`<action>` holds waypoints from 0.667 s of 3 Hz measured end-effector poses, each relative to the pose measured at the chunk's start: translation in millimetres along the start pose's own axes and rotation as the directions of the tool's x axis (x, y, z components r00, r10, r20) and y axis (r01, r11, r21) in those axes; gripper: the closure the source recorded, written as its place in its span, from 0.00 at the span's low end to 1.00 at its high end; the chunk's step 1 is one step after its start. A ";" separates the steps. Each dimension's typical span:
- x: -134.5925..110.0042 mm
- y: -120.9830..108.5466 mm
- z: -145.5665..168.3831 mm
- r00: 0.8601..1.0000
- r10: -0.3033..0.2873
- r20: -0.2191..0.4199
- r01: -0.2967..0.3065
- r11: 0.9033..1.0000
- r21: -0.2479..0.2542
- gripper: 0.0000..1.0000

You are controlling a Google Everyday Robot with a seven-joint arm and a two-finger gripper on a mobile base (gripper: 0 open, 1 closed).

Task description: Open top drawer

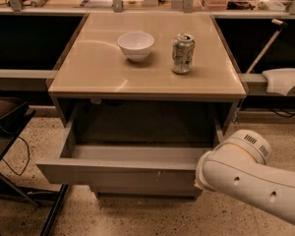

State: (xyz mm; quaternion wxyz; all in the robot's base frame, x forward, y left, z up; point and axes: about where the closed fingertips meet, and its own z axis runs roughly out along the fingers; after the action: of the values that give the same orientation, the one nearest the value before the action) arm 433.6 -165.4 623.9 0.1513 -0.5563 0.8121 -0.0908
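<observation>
Under the tabletop (98, 73), the top drawer (123, 173) stands pulled well out, its grey front panel forward of the cabinet and its shallow tray bare and open to view. By that reading the task looks done, or nearly so.

At the lower right, the white arm (250, 181) reaches in, and its leading end sits against or just beside the right end of the drawer front. The gripper is hidden behind that casing, somewhere by the panel's right end, so I cannot tell whether it is open, closed or holding the panel.

The risks from here are mostly about leaving cleanly. If the gripper has hold of the front and the arm backs off without letting go, the drawer could be dragged further and come off its runners or sag. Because contact is at one end only, a sideways pull could skew the drawer and jam it. A forward nudge from the bulky arm could push the drawer partly shut and undo the work. Any hard knock to the cabinet might also shake the top, where the can (182, 53) stands upright just beside the bowl (136, 45). The can, being tall and narrow, would likely tip first.
</observation>
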 end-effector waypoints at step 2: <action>0.1 -3.9 -8.8 1.000 0.000 0.000 0.000 1.000 0.000 1.00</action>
State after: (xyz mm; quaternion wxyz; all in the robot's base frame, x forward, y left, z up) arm 433.9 -167.0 633.3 0.1513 -0.5562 0.8121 -0.0908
